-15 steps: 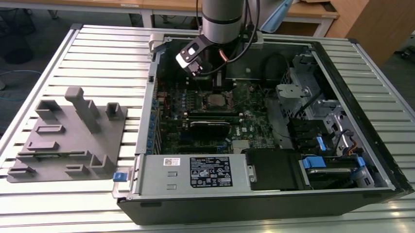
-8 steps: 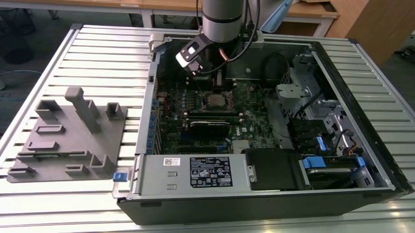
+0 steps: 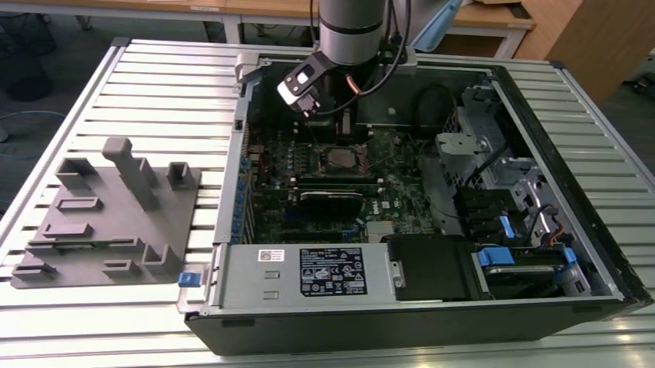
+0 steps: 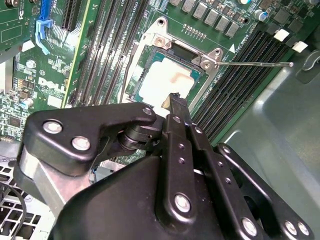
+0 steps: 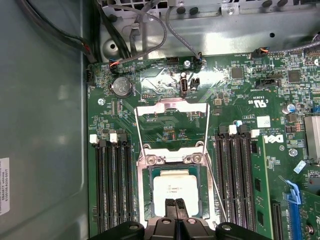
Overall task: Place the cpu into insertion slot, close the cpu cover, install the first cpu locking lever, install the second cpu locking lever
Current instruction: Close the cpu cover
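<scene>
Pincer [image 5: 175, 201] closed, fingertips pressed together, gripping nothing; I hold it over the cpu [image 5: 172, 184], contact unclear. Cpu is a flat square with a pale dull-silver top, seated in the insertion slot [image 5: 148, 192], on the green board [image 5: 240, 100] between black memory slots [image 5: 112, 190]. Cpu cover [image 5: 172, 104], a thin silvery frame, stands swung open, board visible through its window.

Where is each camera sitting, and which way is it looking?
Exterior view: off the arm, up high, looking down into the open computer case; the arm reaches in.
First wrist view: on the arm, looking straight down at the cpu in the insertion slot; the shut gripper shows.
Second wrist view: on the arm, looking slantwise past the gripper's black links.
Both wrist views share the cpu and gripper.
</scene>
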